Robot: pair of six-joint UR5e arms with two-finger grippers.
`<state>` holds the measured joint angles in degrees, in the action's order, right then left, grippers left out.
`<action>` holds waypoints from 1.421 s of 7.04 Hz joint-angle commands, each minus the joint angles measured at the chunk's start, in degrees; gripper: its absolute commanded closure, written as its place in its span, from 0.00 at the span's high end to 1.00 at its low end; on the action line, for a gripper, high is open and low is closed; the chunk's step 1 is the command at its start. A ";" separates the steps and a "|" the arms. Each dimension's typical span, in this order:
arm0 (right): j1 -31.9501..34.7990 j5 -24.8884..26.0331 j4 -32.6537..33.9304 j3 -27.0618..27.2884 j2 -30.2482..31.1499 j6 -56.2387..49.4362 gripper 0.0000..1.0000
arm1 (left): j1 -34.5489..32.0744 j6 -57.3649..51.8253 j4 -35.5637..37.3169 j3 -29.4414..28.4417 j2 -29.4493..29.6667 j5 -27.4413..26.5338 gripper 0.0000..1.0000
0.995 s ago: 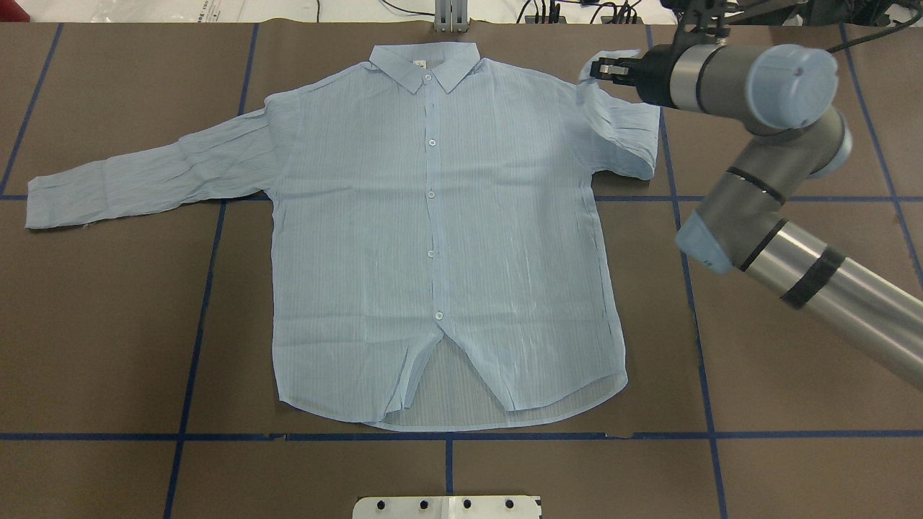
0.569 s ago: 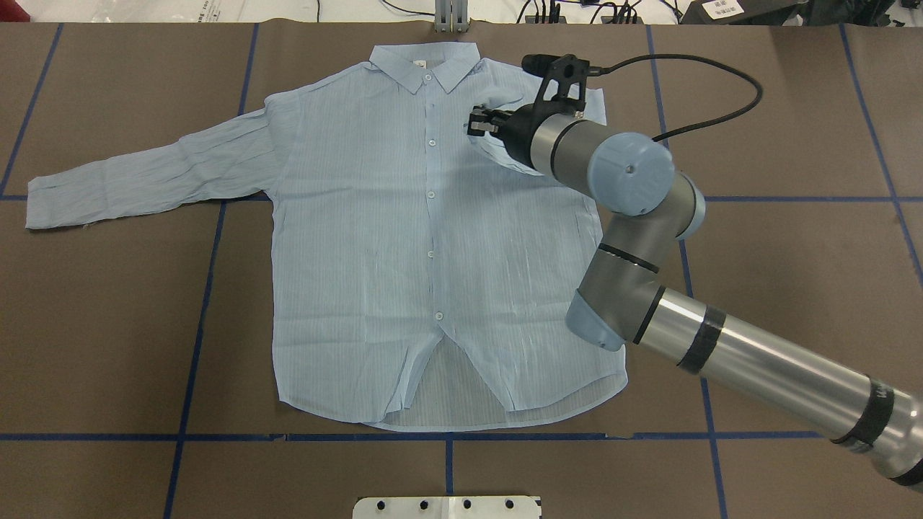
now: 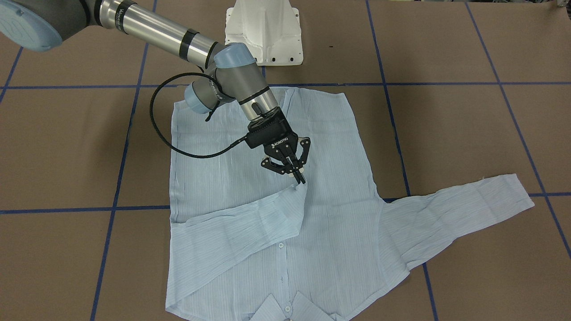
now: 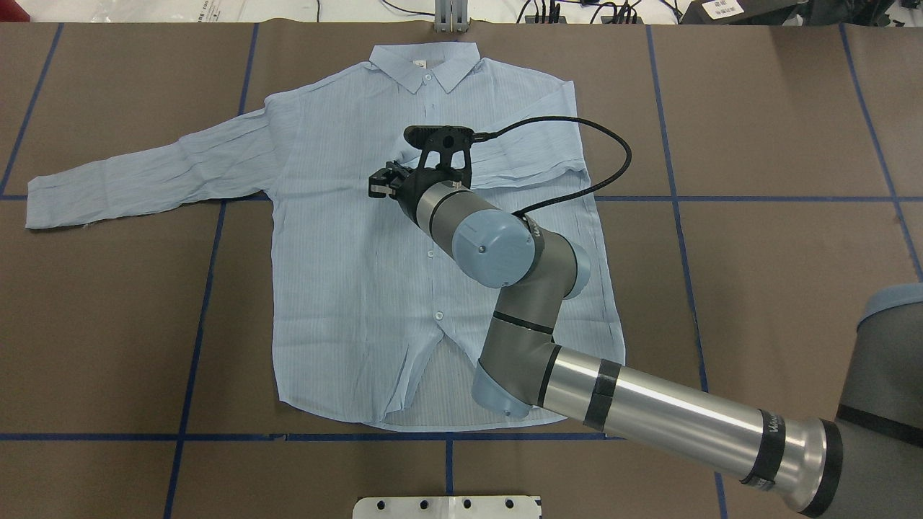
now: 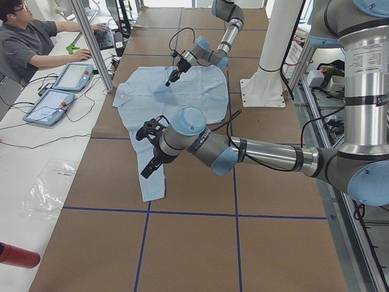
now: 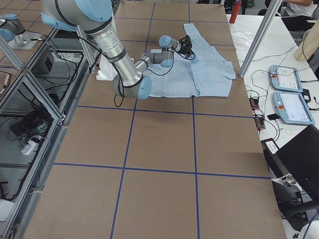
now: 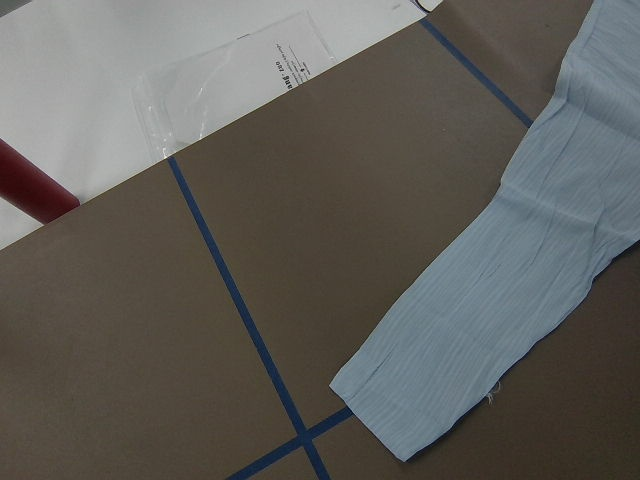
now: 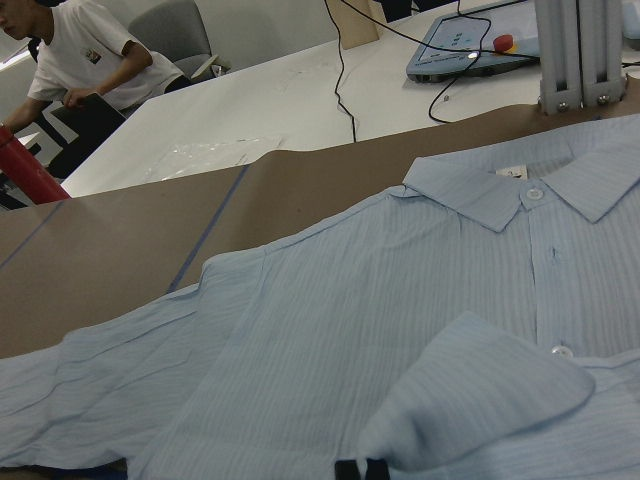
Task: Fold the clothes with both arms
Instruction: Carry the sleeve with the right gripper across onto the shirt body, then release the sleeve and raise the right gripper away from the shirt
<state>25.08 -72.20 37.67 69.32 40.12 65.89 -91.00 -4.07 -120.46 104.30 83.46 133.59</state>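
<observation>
A thin, pale-blue striped button-front shirt (image 4: 346, 288) lies flat and front-up on the brown paper-covered surface (image 4: 108, 324), which is crossed by blue tape lines. Its collar (image 4: 425, 66) is at the far edge and its hem is nearest the robot.

The silver-grey right arm (image 4: 649, 414) reaches in from the near right across the shirt's lower half, and a black cable (image 4: 613, 155) loops off its wrist. The black two-finger right end effector (image 3: 298, 177) sits over the button placket at chest height. Its fingers are drawn together, pinching the cuff (image 8: 480, 390) of the right sleeve (image 3: 232, 232). That sleeve is folded inward and runs from the right shoulder across the chest to the middle of the shirt. The cuff is raised slightly off the fabric beneath it.

The left sleeve (image 4: 144, 176) lies spread out to the left, flat on the surface, with its end just beside a crossing of tape lines.

The silver-grey left arm (image 5: 267, 155) shows in the side view alone, stretched out above the left part of the surface. Its black left end effector (image 5: 146, 172) hangs over the left sleeve, apart from it. I cannot tell whether its fingers are open or closed.

On the white tabletop beyond the far left edge lie a clear plastic bag (image 7: 240, 80) and a red cylinder (image 7: 30, 190).
</observation>
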 commanded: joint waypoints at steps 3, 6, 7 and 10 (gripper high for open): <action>-0.47 0.40 24.01 -0.76 -9.35 3.36 1.00 | -0.05 0.03 0.05 -0.23 -0.32 0.00 1.00; 5.73 -9.45 31.11 0.02 -9.01 5.03 1.00 | 0.30 2.56 -0.30 0.11 0.29 0.09 1.00; 10.99 -17.62 34.37 0.90 -7.61 4.69 1.00 | 0.73 4.31 -3.44 -1.62 0.38 0.00 1.00; 29.09 -41.73 37.90 14.04 7.47 -11.84 1.00 | 7.90 23.13 -20.96 -10.57 0.21 -0.87 1.00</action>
<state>47.28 -105.51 73.79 78.18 41.49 62.40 -87.12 9.62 -133.24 97.37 83.70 133.24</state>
